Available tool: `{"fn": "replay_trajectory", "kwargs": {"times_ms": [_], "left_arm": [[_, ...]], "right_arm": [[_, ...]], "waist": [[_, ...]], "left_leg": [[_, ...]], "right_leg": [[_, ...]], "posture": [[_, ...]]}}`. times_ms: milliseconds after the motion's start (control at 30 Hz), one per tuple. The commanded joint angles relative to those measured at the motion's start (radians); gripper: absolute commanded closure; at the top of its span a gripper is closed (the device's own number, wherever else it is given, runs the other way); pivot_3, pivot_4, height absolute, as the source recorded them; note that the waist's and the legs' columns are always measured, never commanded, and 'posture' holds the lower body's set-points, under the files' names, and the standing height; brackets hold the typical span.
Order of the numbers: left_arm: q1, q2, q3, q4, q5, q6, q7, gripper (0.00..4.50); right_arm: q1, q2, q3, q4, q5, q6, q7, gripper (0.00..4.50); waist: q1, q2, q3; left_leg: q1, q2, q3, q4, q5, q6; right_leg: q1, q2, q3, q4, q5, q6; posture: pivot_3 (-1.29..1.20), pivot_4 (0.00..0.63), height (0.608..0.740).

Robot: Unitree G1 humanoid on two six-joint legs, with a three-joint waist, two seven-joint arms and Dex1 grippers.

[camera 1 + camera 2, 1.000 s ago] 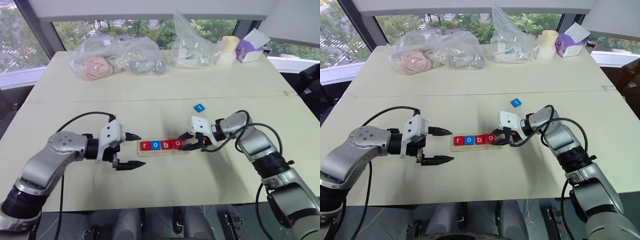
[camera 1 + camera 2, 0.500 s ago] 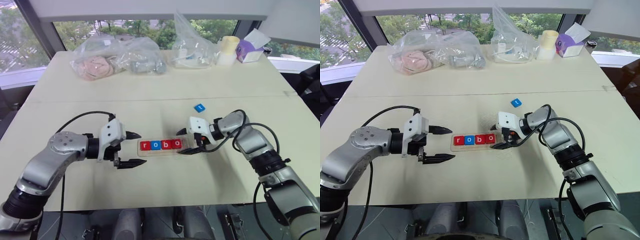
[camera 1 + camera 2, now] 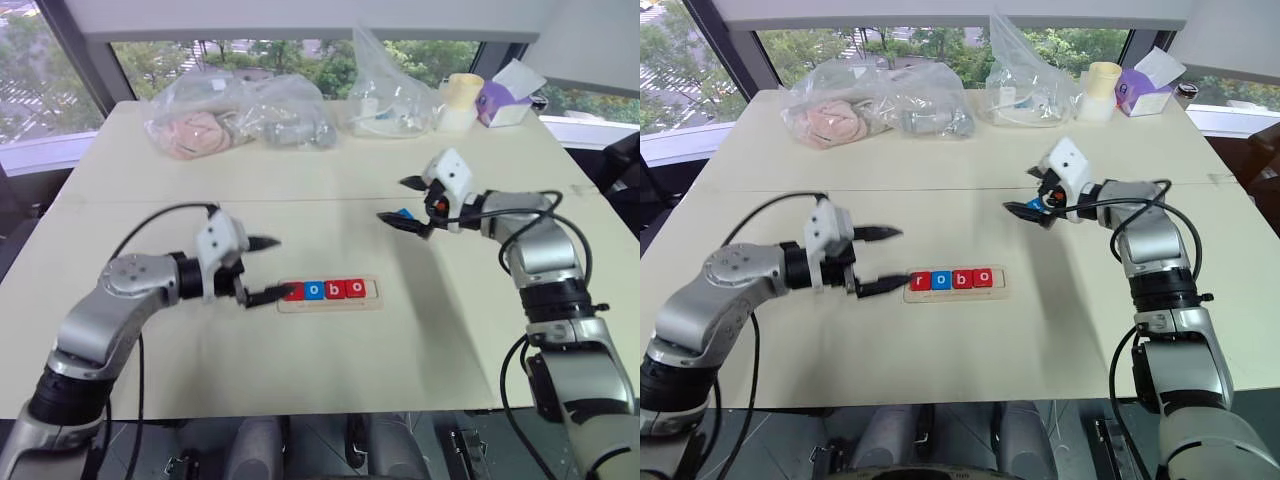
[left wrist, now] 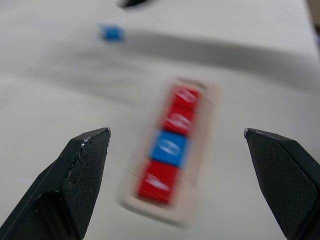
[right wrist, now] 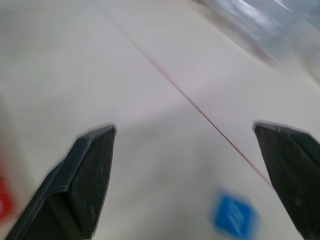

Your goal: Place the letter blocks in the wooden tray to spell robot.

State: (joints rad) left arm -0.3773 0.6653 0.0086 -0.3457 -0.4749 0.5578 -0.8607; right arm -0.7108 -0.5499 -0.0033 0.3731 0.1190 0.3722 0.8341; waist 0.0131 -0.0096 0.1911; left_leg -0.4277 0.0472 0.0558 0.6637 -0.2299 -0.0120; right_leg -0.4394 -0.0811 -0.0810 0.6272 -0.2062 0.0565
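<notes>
hiding most of blue tile [image 3: 403, 214], right fingers [image 3: 402, 200] wide; left fingers [image 3: 264, 270] wide, empty.

Blue block's [image 5: 234, 216] letter blurred.

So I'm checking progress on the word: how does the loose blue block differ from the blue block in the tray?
The loose blue block lies on the bare table, beyond the wooden tray and by the right hand; the blue block in the tray is seated second in the row. The loose one sits turned at an angle; the seated one is squared between red blocks. Both are small blue squares with a white letter.
</notes>
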Motion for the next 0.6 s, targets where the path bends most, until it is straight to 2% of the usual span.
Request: {"fn": "replay_trajectory", "kwargs": {"times_ms": [33, 200, 500, 600], "left_arm": [[-0.042, -0.023, 0.015, 0.015, 0.022, -0.033, 0.042, 0.0], [-0.076, -0.033, 0.011, 0.046, 0.038, -0.043, 0.05, 0.0], [-0.086, -0.076, -0.004, 0.074, 0.07, -0.039, 0.097, 0.0], [-0.068, -0.076, -0.007, 0.062, 0.072, -0.036, 0.095, 0.0]], "right_arm": [[0.0, 0.057, -0.035, 0.028, -0.009, 0.056, -0.148, 0.05], [-0.037, 0.121, -0.045, 0.16, -0.006, 0.057, -0.241, 0.05], [-0.144, 0.217, -0.018, 0.452, -0.052, -0.105, -0.328, 0.05], [-0.153, 0.223, -0.008, 0.479, -0.067, -0.137, -0.333, 1.37]], "waist": [[-0.011, 0.0, 0.0], [-0.028, 0.0, 0.0], [-0.031, 0.0, 0.0], [-0.031, 0.0, 0.0]], "left_leg": [[0.0, 0.0, 0.001, 0.0, 0.0, 0.0], [0.001, 0.001, 0.0, 0.0, 0.0, 0.0], [0.001, 0.001, 0.0, 0.0, 0.0, 0.0], [0.001, 0.001, 0.0, 0.0, 0.0, 0.0]], "right_leg": [[-0.001, 0.0, 0.0, 0.001, 0.001, 0.002], [-0.002, 0.002, 0.0, 0.003, 0.002, 0.003], [-0.001, 0.002, 0.0, 0.003, 0.002, 0.003], [-0.001, 0.002, 0.001, 0.003, 0.002, 0.003]], "posture": [[0.0, 0.15, 0.74], [0.0, 0.15, 0.74], [0.0, 0.15, 0.74], [0.0, 0.15, 0.74]]}}
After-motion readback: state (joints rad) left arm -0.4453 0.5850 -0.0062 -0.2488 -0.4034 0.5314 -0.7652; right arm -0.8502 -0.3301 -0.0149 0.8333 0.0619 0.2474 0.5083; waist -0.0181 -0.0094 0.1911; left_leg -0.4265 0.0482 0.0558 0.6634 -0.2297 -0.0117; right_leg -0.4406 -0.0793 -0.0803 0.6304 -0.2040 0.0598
